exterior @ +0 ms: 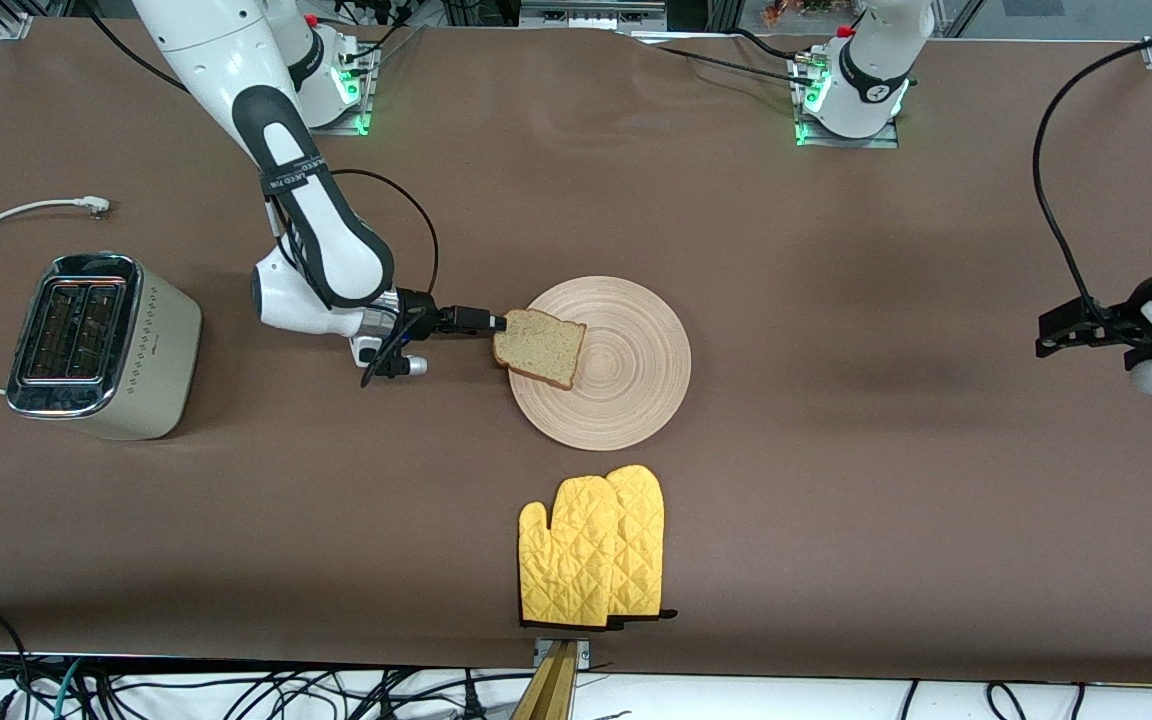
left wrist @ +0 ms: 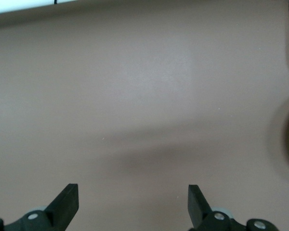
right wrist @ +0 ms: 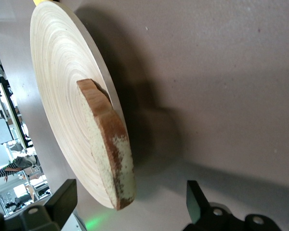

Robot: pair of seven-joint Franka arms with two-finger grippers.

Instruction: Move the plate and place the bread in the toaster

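While the left gripper point(left wrist: 132, 204) moves with fingers spread over bare tabletop at the left arm's end of the table, the right gripper point(exterior: 491, 322) reaches in slanted downward beside the plate point(exterior: 636, 370), its fingers open and the bread point(exterior: 539, 347) just ahead of them. The slice lies on the plate's edge toward the toaster point(exterior: 96, 345). Two yellow oven mitts lie nearer the front camera.

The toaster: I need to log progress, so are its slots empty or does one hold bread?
Empty. Both slots of the toaster show open and dark, and the bread lies on the plate by the open right gripper.
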